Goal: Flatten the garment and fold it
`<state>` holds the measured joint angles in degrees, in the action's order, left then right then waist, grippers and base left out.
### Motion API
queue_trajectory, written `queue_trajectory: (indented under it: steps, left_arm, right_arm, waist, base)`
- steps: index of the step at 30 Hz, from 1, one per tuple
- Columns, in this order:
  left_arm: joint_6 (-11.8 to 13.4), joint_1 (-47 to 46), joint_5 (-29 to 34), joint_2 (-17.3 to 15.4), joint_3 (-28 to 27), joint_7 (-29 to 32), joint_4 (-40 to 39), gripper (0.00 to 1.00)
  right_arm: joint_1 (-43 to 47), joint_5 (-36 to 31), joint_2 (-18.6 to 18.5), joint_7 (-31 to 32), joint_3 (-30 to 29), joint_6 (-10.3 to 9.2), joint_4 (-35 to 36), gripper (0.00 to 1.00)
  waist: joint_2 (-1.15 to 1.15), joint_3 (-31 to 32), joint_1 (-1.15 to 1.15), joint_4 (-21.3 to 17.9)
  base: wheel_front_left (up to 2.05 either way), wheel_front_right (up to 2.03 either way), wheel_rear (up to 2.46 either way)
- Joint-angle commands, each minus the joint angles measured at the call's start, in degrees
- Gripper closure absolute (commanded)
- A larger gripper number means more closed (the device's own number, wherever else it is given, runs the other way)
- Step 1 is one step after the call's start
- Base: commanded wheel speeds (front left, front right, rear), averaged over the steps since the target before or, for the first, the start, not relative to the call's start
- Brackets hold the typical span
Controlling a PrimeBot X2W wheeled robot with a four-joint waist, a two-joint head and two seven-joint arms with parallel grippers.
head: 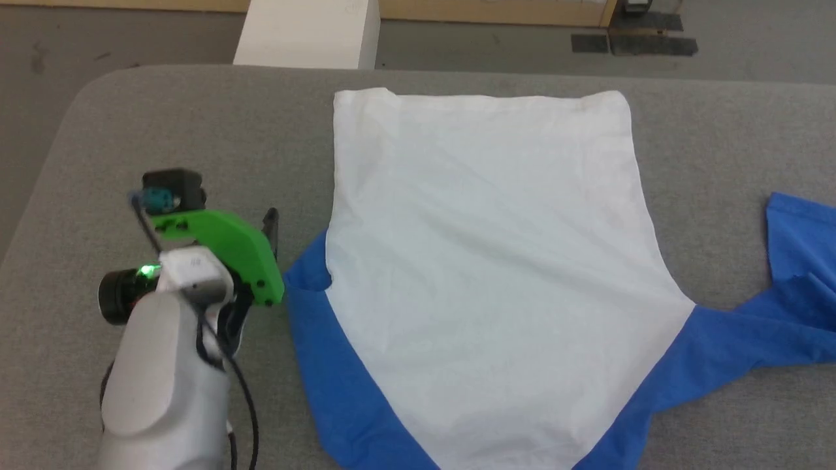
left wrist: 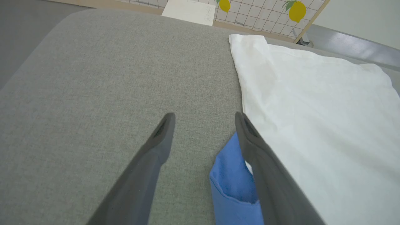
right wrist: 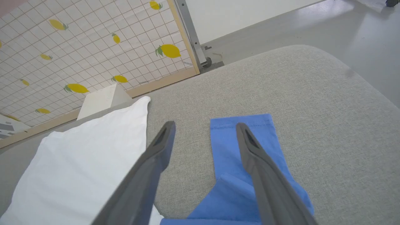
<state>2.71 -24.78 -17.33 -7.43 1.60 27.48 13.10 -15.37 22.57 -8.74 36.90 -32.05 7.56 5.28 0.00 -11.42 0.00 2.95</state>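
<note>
Broadly, the T-shirt (head: 483, 261) lies spread on a grey padded table (head: 196, 130), its white body flat with only light creases, the hem toward the far edge. One blue sleeve (left wrist: 231, 175) sits tucked close against the body on the robot's left. The other blue sleeve (right wrist: 228, 147) stretches out to the right, with a fold where it bends. The left claw (left wrist: 204, 117) is beside the left sleeve with its fingers spread wide, bare table between them and nothing held. One of its fingers crosses the sleeve's cuff, though I cannot tell whether it touches. The right claw (right wrist: 204, 125) is also wide open over the right sleeve, gripping nothing. Past the table stand a white box (head: 307, 32), a lemon-printed screen (right wrist: 78, 62) and grey floor (head: 130, 32) with dark mats (head: 633, 42).
</note>
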Motion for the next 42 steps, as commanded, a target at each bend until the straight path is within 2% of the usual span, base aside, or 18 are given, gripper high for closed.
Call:
queue_trajectory:
  steps: [1, 7, 14, 15, 16, 17, 18, 21, 30, 35, 40, 42]
  left_arm:
    - [0.8, -2.3, 0.2, -0.5, 0.9, 4.1, 2.3, 0.00]
    - [1.1, -7.3, 1.6, -1.2, 4.5, 16.5, 8.5, 0.00]
    - [0.4, -7.6, 2.2, -1.4, 7.2, 21.7, 11.6, 0.00]
    - [0.2, -7.2, 1.8, -1.0, 7.4, 22.3, 12.1, 0.05]
    - [0.1, -7.0, 1.4, -0.7, 7.4, 22.3, 12.3, 0.55]
    - [-0.2, -6.8, 0.8, -0.3, 7.3, 22.0, 12.4, 0.63]
    - [-0.4, -6.5, 0.2, 0.0, 7.2, 21.8, 12.6, 1.00]
    - [0.4, -6.2, -1.0, 0.8, 5.8, 18.4, 12.2, 1.00]
    - [4.7, -2.9, -7.6, 2.2, -4.2, 3.8, 8.0, 1.00]
    - [6.0, 2.4, -10.0, 2.7, -7.6, 0.2, 5.3, 1.00]
    - [8.4, 9.3, -13.0, 3.4, -11.7, -3.0, 1.7, 1.00]
    - [10.1, 14.8, -14.6, 3.9, -12.9, -3.4, -0.5, 1.00]
  right_arm:
    - [-0.6, 0.3, -0.2, 0.5, 0.3, -0.08, 0.4, 0.00]
    - [-1.5, 0.5, -1.0, 1.3, 0.8, -0.08, 0.8, 0.00]
    - [-2.1, 0.6, -1.4, 1.4, 0.7, -0.08, 1.1, 0.00]
    - [-2.2, 0.6, -1.3, 1.4, 0.7, -0.08, 1.2, 0.00]
    - [-2.2, 0.6, -1.3, 1.4, 0.6, -0.08, 1.2, 0.00]
    - [-2.3, 0.6, -1.2, 1.4, 0.5, -0.08, 1.3, 0.00]
    - [-2.2, 0.5, -1.2, 1.4, 0.4, -0.08, 1.3, 0.00]
    - [-2.0, 0.2, -1.1, 1.4, 0.1, -0.08, 1.1, 0.00]
    - [-0.7, -0.1, -1.1, 1.3, 0.6, -0.08, 0.4, 0.00]
    - [0.3, -0.2, -0.9, 1.5, 0.9, -0.08, -0.1, 0.00]
    - [0.9, -0.4, -0.3, 1.7, 1.8, -0.08, -0.3, 0.00]
    - [1.1, -0.4, -0.2, 1.9, 2.1, -0.08, -0.2, 0.00]
  waist:
    - [0.00, -1.8, 0.00, -0.7]
    - [0.00, -3.9, 0.00, -1.7]
    - [0.00, -5.3, 0.00, -2.1]
    - [0.00, -5.4, 0.00, -2.1]
    - [0.00, -5.4, 0.00, -2.0]
    - [0.00, -5.5, 0.00, -1.9]
    - [0.00, -5.5, 0.00, -1.7]
    - [0.00, -5.1, 0.00, -0.9]
    - [0.00, -1.8, 0.00, 2.7]
    - [0.00, 0.1, 0.00, 5.1]
    - [0.00, 1.4, 0.00, 6.3]
    - [0.00, 1.6, 0.00, 6.7]
  base:
    - [0.00, 0.00, 0.00]
    - [0.00, 0.00, 0.00]
    - [0.00, 0.00, 0.00]
    - [0.00, 0.00, 0.00]
    - [0.00, 0.00, 0.00]
    - [0.00, 0.00, 0.00]
    - [0.00, 0.00, 0.00]
    - [0.00, 0.00, 0.00]
    - [0.00, 0.00, 0.00]
    - [0.00, 0.00, 0.00]
    - [0.00, 0.00, 0.00]
    - [0.00, 0.00, 0.00]
